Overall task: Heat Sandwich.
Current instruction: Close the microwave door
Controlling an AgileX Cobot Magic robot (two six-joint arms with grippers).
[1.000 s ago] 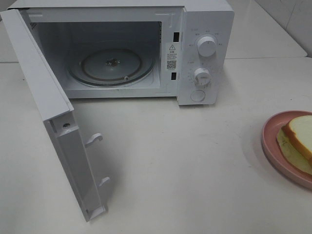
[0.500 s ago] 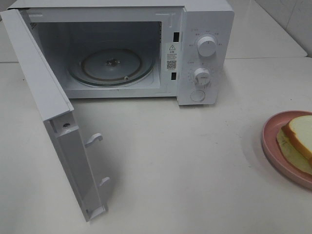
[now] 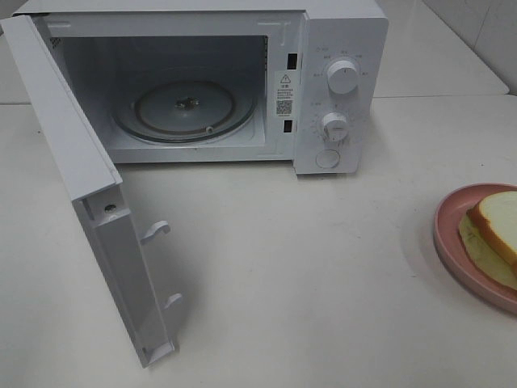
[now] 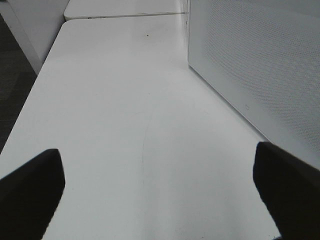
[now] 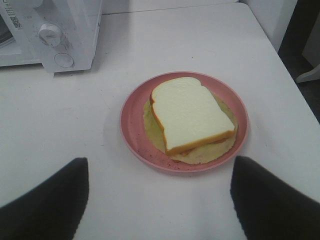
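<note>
I see the sandwich (image 5: 192, 113) on the pink plate (image 5: 131, 131), away from the open microwave (image 3: 339, 89). My right pincer (image 5: 159, 200) hovers spread, empty; the left likewise. I should grip the plate rim, keeping it level.

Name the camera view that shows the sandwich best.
The right wrist view: the whole sandwich lies in frame on its pink plate. The exterior high view cuts it off at the frame edge; the left wrist view misses it.
</note>
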